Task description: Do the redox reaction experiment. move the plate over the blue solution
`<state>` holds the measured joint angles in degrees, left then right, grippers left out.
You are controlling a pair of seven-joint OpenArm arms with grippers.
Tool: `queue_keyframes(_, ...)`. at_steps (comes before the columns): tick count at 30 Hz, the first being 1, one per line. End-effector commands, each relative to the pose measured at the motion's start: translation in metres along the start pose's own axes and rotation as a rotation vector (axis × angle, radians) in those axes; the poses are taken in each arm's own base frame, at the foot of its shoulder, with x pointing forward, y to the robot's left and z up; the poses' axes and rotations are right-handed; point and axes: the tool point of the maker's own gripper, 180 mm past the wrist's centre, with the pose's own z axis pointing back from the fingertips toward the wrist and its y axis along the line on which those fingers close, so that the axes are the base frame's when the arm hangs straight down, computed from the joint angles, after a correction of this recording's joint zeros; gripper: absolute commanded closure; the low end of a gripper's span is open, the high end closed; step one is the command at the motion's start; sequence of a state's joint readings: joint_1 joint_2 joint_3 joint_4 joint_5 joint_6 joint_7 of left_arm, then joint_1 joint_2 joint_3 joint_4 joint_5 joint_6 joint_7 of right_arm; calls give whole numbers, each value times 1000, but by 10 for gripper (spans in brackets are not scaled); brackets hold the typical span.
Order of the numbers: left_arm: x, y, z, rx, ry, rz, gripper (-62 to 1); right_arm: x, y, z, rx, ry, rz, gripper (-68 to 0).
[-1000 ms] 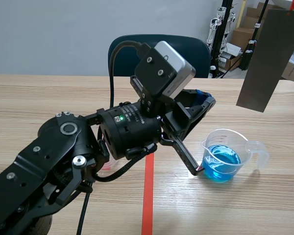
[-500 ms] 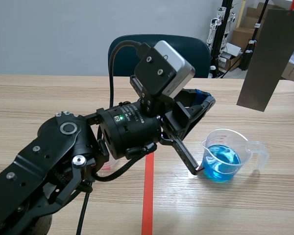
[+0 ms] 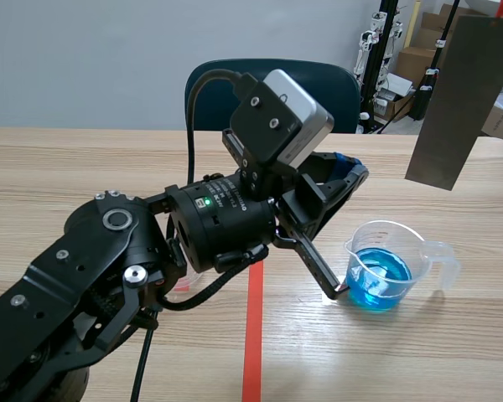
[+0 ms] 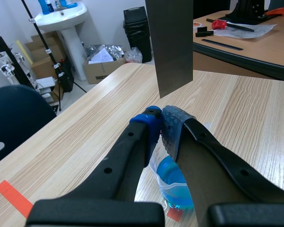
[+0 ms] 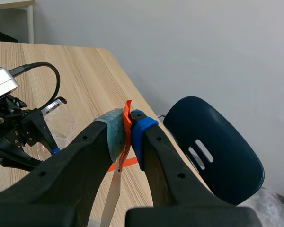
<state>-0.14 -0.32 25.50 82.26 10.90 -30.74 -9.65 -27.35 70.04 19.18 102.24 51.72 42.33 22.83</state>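
Right tool (image 5: 128,124) clamps the grey plate (image 3: 461,100), hanging seemingly beyond the blue-solution cup (image 3: 384,272); left tool (image 4: 160,124) clenched empty beside that cup.

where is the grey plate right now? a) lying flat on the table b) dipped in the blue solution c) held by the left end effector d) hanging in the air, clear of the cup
d: the plate hangs from the right end effector, its lower edge in the air and apart from the cup of blue solution, which stands on the table.
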Motion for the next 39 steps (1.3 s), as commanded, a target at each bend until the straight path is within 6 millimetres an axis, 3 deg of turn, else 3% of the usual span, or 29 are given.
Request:
queue_keyframes(1, 10, -1, -3, 0, -40, 10, -46, 17, -2, -2, 10, -42, 29, -2)
queue_keyframes(39, 10, -1, -3, 0, -40, 10, -46, 22, -2, -2, 10, -67, 29, -2)
